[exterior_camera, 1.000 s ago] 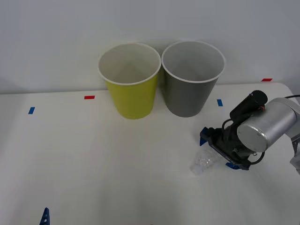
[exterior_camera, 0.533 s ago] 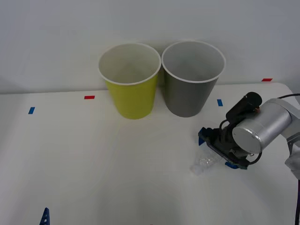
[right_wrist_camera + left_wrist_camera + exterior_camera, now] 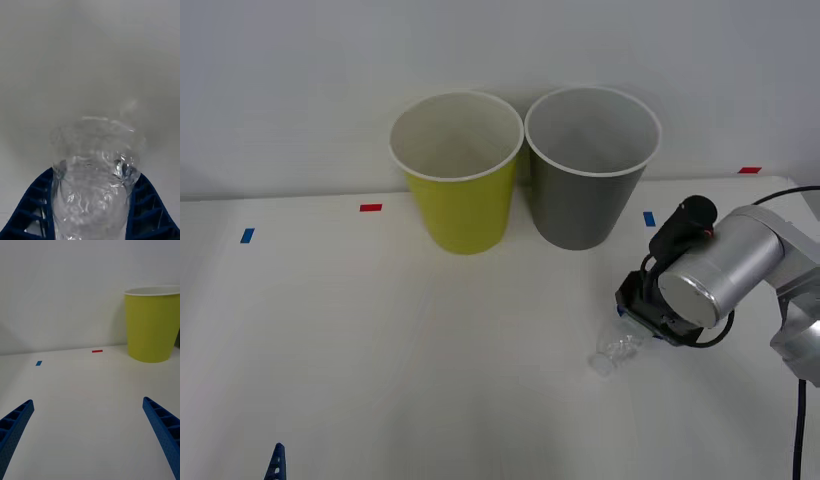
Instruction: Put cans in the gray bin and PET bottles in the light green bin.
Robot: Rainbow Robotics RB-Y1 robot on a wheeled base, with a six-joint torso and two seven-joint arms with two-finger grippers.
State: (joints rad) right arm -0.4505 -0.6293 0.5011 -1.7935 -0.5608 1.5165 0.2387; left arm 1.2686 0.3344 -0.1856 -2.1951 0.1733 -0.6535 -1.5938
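A: The right gripper (image 3: 632, 322) has drawn in on the small clear wrinkly plastic bottle (image 3: 614, 350), blue fingers (image 3: 32, 208) now clamped on it, right of the dark gray tapered bin (image 3: 590, 165).

B: Both that and the yellow-green tapered bin (image 3: 458, 170) look empty; lift and drop remain. The left gripper (image 3: 88, 435) waits spread apart.

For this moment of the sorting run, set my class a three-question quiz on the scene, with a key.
1. True or false: the right gripper is shut on the PET bottle.
2. Which bin stands nearer the bottle: A) the gray bin B) the light green bin?
3. What do the left gripper's fingers hold?

Key: 1 true; 2 A; 3 nothing, it is open above the table.
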